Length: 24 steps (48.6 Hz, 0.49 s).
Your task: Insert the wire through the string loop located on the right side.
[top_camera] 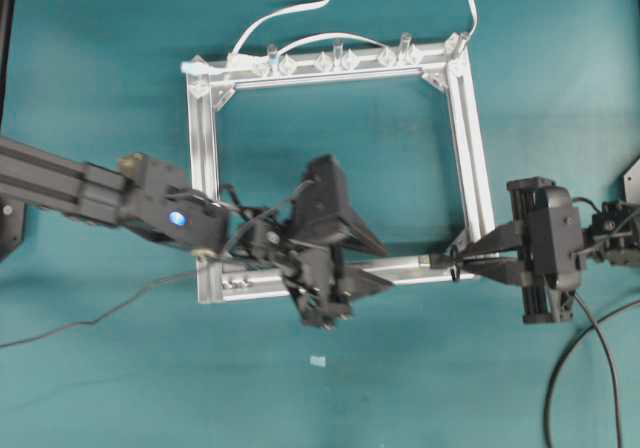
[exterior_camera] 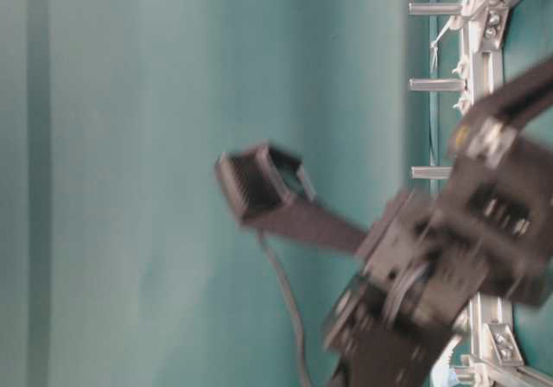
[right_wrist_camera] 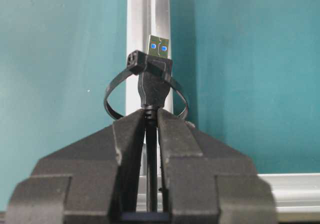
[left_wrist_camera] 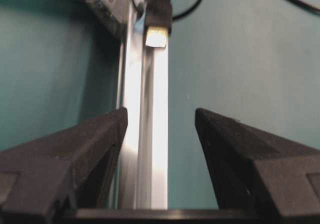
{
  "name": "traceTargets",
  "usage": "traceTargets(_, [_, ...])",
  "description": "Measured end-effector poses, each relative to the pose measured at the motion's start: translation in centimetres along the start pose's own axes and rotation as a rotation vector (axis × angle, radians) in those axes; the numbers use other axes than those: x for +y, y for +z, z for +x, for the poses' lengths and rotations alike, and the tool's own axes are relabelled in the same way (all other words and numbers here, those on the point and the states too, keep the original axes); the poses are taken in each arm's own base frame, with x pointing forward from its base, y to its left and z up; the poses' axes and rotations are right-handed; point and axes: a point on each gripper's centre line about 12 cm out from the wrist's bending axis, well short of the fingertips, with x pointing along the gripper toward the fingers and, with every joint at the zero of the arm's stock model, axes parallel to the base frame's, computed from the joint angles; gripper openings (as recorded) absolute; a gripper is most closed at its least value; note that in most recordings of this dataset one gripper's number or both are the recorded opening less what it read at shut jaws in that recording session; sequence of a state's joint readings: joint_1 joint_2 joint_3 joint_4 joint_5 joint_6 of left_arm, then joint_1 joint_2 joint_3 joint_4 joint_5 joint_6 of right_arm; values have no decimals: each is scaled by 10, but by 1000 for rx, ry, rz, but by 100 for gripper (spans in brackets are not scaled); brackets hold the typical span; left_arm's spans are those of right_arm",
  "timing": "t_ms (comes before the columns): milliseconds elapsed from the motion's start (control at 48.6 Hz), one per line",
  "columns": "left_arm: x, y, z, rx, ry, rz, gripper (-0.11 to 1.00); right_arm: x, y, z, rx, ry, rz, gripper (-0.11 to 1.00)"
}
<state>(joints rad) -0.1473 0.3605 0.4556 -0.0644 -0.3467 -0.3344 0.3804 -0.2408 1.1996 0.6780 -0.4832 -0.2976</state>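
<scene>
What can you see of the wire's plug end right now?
The wire ends in a black moulded plug with a flat silver tip showing two blue spots. It points along the aluminium bar, lying above it. The right hand is shut on the plug's rear. The tip has passed through the string loop, which rings the plug body. The open left hand faces the tip, apart from it.

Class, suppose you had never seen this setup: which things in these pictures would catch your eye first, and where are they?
First, the right gripper, shut on the wire, its silver plug poking through the string loop over the aluminium frame. Next, in the overhead view, the rectangular frame on the teal table, with the open left gripper over its bottom bar, pointing toward the plug.
</scene>
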Motion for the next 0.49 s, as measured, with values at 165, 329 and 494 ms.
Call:
traceTargets(165, [-2, 4, 23, -3, -2, 31, 64, 0, 0, 0, 0, 0, 0, 11])
traceTargets(329, [2, 14, 37, -23, 5, 77, 64, 0, 0, 0, 0, 0, 0, 11])
traceTargets(494, [7, 26, 44, -49, 12, 102, 64, 0, 0, 0, -1, 0, 0, 11])
